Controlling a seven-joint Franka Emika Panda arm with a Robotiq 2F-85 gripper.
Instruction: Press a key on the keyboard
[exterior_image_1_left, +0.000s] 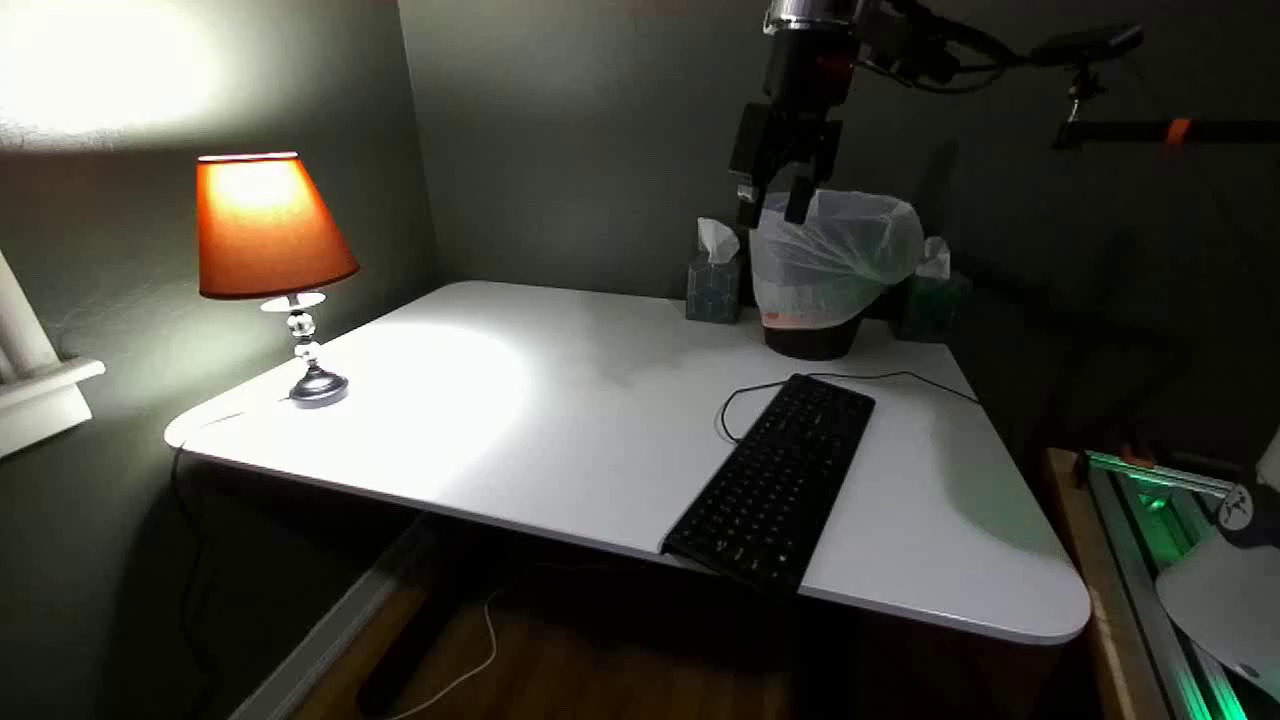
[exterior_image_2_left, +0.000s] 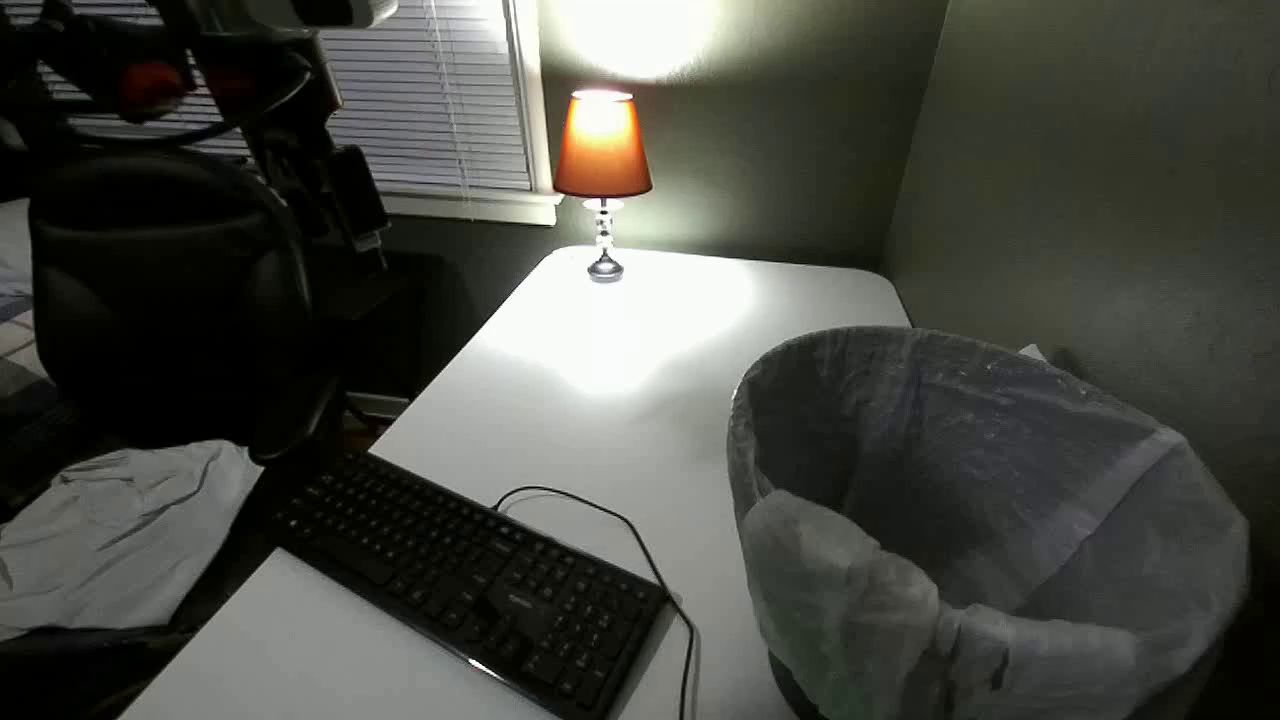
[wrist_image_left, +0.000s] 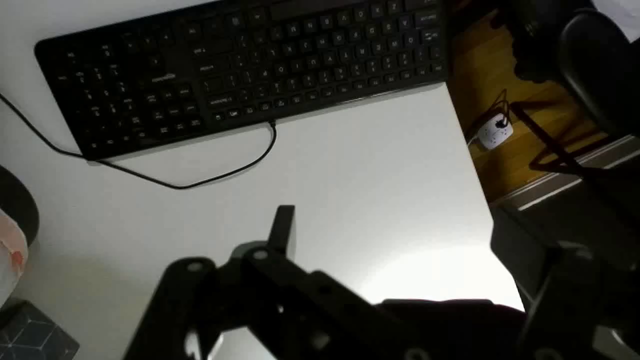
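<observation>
— Is the end effector (exterior_image_1_left: 773, 207) seen with its fingers (wrist_image_left: 281, 226) pressed together?

— They are set wide apart, as is shown in the wrist view; the end effector itself is held up above the level of the desk (exterior_image_1_left: 590, 400), well apart from the black keyboard (exterior_image_1_left: 776, 480).

— And where is that keyboard placed?

— It is laid flat on the desk, keys upward. Its number pad (wrist_image_left: 102, 100) is turned toward the lined trash bin (exterior_image_1_left: 812, 342), while the opposite short end is carried slightly past the desk's edge.

— How is the thin black cable (wrist_image_left: 225, 175) led?

— From the keyboard's rear edge it is curved loosely over the desk and brought past the corner beside the number pad.

— What else is set out?

— In an exterior view, the bin is flanked by a tissue box (exterior_image_1_left: 712, 292) and a second tissue box (exterior_image_1_left: 930, 308). In both exterior views, a table lamp (exterior_image_1_left: 280, 262) is lit under its orange shade, across the desk from the keyboard. Beside the desk, an office chair (exterior_image_2_left: 165, 280) is seen.
</observation>
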